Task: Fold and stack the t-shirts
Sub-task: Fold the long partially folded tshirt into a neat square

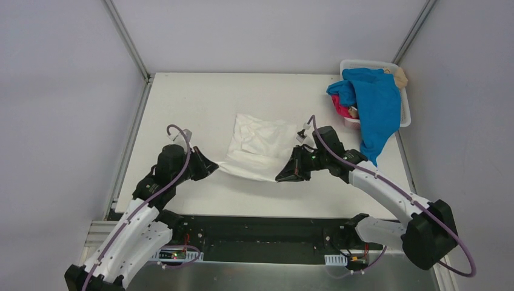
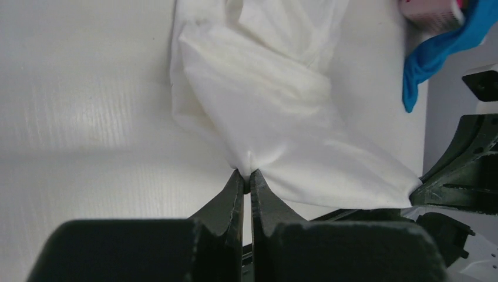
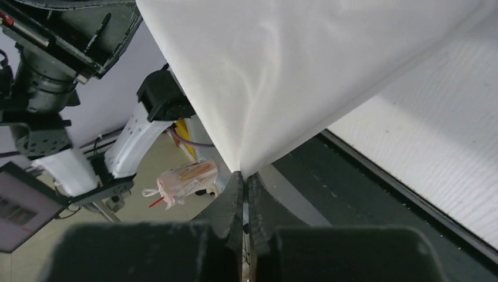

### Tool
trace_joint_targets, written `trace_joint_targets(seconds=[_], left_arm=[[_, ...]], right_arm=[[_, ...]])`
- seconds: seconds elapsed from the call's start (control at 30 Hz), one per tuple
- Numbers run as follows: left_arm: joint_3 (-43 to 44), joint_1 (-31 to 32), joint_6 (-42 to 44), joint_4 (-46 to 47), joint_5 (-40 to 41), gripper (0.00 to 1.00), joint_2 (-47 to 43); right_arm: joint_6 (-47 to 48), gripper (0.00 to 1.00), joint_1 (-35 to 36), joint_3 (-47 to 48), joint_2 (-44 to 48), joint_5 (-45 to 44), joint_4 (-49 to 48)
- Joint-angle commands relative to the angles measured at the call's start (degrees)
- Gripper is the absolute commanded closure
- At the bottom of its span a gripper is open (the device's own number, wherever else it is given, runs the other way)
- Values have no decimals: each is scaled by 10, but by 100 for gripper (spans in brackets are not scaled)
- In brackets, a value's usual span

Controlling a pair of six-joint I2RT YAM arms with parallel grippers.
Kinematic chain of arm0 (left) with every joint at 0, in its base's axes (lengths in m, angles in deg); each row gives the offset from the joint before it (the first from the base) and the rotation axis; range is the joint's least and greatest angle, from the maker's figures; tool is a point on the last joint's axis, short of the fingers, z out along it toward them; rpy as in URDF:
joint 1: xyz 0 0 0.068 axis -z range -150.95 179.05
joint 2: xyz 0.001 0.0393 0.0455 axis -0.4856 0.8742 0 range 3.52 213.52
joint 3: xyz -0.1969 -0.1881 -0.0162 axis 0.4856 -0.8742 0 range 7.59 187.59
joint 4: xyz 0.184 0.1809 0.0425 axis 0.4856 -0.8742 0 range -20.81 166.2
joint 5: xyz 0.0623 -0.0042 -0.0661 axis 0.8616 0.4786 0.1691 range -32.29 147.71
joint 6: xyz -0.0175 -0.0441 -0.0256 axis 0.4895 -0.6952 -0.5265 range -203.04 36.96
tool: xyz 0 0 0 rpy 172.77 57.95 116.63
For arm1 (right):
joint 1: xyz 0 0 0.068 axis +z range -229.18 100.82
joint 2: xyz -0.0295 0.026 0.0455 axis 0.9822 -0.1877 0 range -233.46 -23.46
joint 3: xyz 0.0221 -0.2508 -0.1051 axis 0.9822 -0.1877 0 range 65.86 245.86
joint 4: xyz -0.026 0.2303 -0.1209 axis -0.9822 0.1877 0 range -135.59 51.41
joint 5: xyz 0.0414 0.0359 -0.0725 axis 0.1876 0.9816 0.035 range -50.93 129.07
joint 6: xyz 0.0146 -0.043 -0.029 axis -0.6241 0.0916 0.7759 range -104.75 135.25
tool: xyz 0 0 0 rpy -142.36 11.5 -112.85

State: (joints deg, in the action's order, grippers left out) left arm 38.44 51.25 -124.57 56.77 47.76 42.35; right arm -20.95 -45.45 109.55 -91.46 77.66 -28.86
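A white t-shirt lies in the middle of the table, plain side up, no print showing. Its near edge is lifted and stretched between both grippers. My left gripper is shut on the near left corner; in the left wrist view the cloth bunches at the gripper's tips. My right gripper is shut on the near right corner, and in the right wrist view the cloth hangs from the gripper's tips. A bright blue t-shirt drapes over the basket's near side. A magenta-pink one and a tan one show inside.
The white slotted basket stands at the far right corner of the table. The white table has walls on the left, back and right. The near edge drops to a black rail.
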Motion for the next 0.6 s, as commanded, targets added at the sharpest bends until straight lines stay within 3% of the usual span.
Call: trace_joint_targets(seconds=[0.0, 0.2, 0.57], left_arm=[[29, 5, -12, -52, 2, 100, -69], [81, 4, 1, -52, 44, 100, -50], [186, 5, 43, 36, 91, 100, 130]], right_arm=[[-23, 100, 2, -1, 59, 73, 35], [-27, 100, -4, 11, 61, 68, 37], [-20, 100, -95, 37, 30, 34, 37]])
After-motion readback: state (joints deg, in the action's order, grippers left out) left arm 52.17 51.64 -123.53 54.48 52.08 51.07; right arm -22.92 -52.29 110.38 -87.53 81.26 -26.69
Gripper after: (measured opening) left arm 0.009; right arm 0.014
